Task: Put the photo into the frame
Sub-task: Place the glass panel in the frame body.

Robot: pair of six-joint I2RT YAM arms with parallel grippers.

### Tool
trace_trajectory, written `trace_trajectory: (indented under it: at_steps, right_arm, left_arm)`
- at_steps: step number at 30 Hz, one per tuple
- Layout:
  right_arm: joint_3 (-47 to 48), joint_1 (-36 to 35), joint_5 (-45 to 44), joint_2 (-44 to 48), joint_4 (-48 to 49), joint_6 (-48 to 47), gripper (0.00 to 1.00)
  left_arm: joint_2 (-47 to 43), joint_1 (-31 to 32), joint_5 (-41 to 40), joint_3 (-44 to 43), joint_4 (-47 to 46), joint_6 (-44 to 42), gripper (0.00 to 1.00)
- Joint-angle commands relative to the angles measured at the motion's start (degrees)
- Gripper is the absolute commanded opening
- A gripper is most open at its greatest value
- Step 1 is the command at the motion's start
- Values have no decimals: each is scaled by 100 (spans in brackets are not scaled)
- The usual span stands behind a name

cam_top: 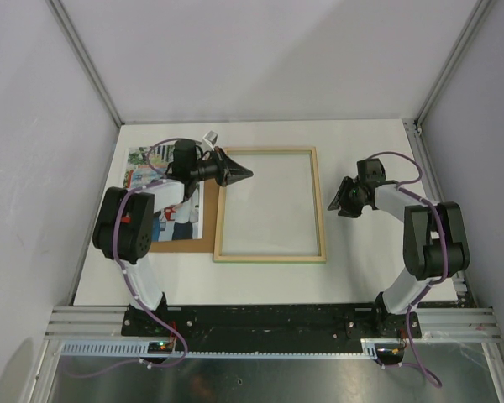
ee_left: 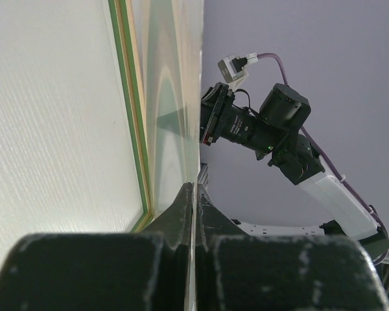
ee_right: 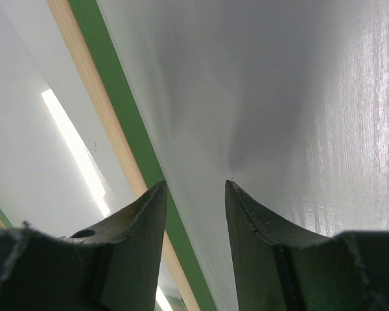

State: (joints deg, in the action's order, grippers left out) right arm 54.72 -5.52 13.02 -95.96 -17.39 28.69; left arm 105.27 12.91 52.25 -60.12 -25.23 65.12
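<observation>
Frame (cam_top: 269, 256) flat mid-tabletop, pale wood back up, which reads as the right way over for loading. Its opening holds no photo. Only a pale sheen shows inside; pane or bare tabletop, cannot tell. Just left of it, toward the left edge, brown board (cam_top: 185, 244) with photo (cam_top: 141, 164) lying on it face up, part hidden under left arm (cam_top: 122, 227). Right gripper (cam_top: 338, 204) just off the frame's right rail, jaws parted, nothing between them; likely posted to steady it. Farthest, left gripper (cam_top: 248, 173) clenched on the edge of a thin clear sheet, tip near the frame's far-left corner.
</observation>
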Motion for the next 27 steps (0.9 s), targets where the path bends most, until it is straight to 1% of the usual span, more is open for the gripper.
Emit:
trace_trajectory:
  at_steps: [1, 16, 27]
  right_arm:
    - [-8, -21, 60, -56, 164, -37, 46]
    - [-10, -36, 94, -192, 224, -39, 45]
    - [-9, -71, 104, -258, 251, -47, 45]
  left_arm:
    - [59, 38, 102, -266, -350, 48, 0]
    - [357, 42, 150, -368, -525, 102, 0]
    - [410, 41, 162, -254, -598, 94, 0]
